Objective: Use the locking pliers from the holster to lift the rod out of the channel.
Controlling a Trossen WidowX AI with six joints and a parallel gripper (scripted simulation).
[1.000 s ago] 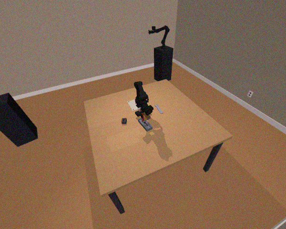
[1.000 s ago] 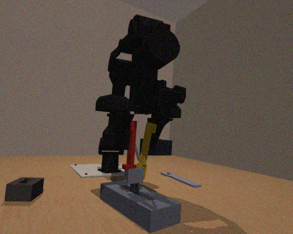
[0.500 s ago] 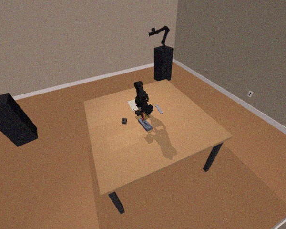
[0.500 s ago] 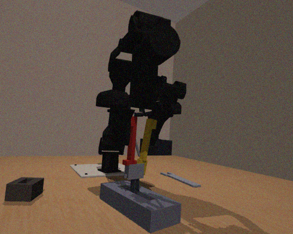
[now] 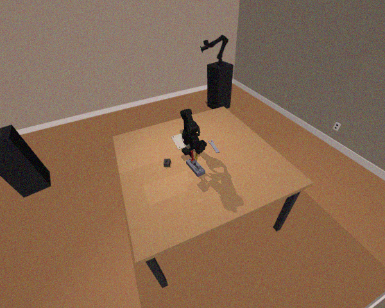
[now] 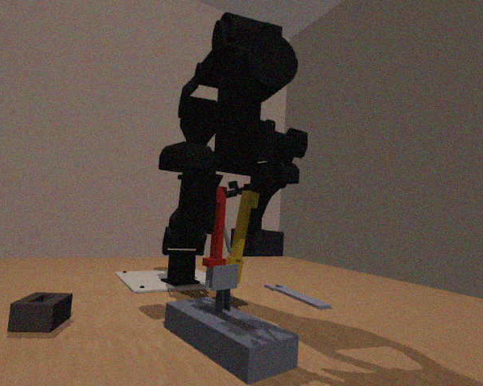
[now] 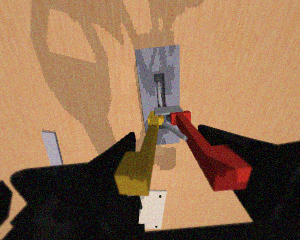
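"Pliers where?"

"Upright over the grey channel block, handles held spread between the claw's fingers."

"Rod?"

"One shows in the slot."

"Neighbours?"

"Dark slotted block left, flat wrench right, white plate far."

"Edges?"

"The table's near edge is well apart from the channel block."
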